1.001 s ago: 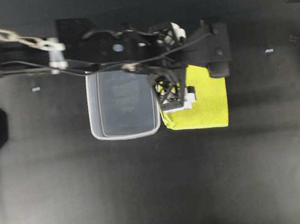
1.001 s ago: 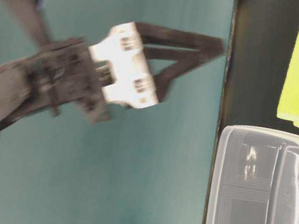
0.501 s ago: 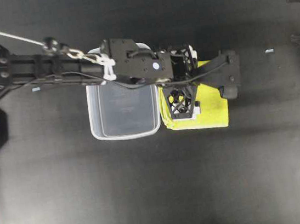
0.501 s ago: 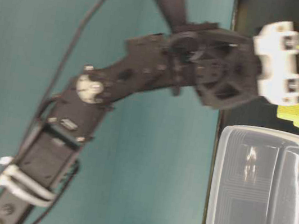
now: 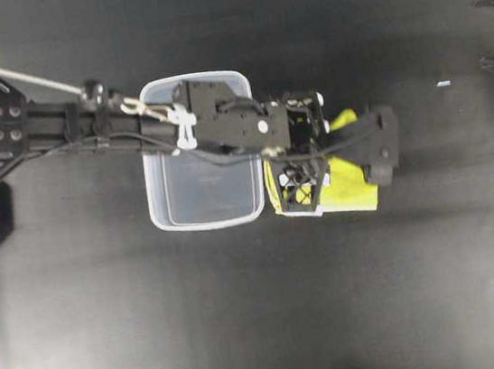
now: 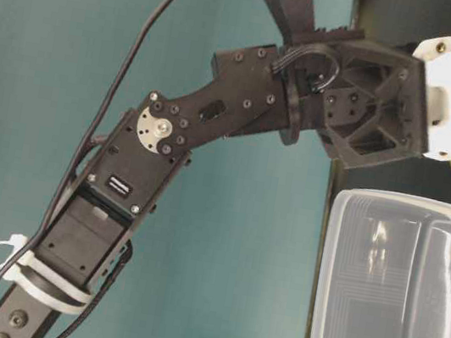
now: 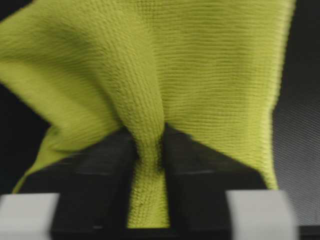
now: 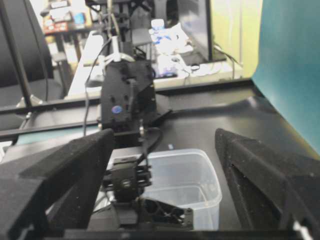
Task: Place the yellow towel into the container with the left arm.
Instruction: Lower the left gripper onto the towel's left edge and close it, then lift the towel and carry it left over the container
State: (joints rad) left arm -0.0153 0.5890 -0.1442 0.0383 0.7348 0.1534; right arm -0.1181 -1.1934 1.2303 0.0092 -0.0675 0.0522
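The yellow towel (image 5: 357,190) lies bunched on the black table just right of the clear container (image 5: 202,190). My left gripper (image 5: 306,186) is over the towel's left part and is shut on a pinched fold of it. In the left wrist view that fold (image 7: 148,165) runs between the two black fingers (image 7: 105,165) and the cloth rises around them. The container is empty; it also shows in the table-level view (image 6: 387,289) and the right wrist view (image 8: 192,175). My right gripper (image 8: 164,137) is wide open and empty, at the overhead view's far right edge.
The left arm (image 5: 130,127) stretches from the left edge across the container's top rim. A small light mark (image 5: 443,83) lies on the table at the right. A teal wall (image 6: 179,84) stands behind the arm in the table-level view.
My left gripper has come down onto the towel and shut on a fold. The towel was flat and is now bunched and pulled in. The arm has come down over the container's far part.
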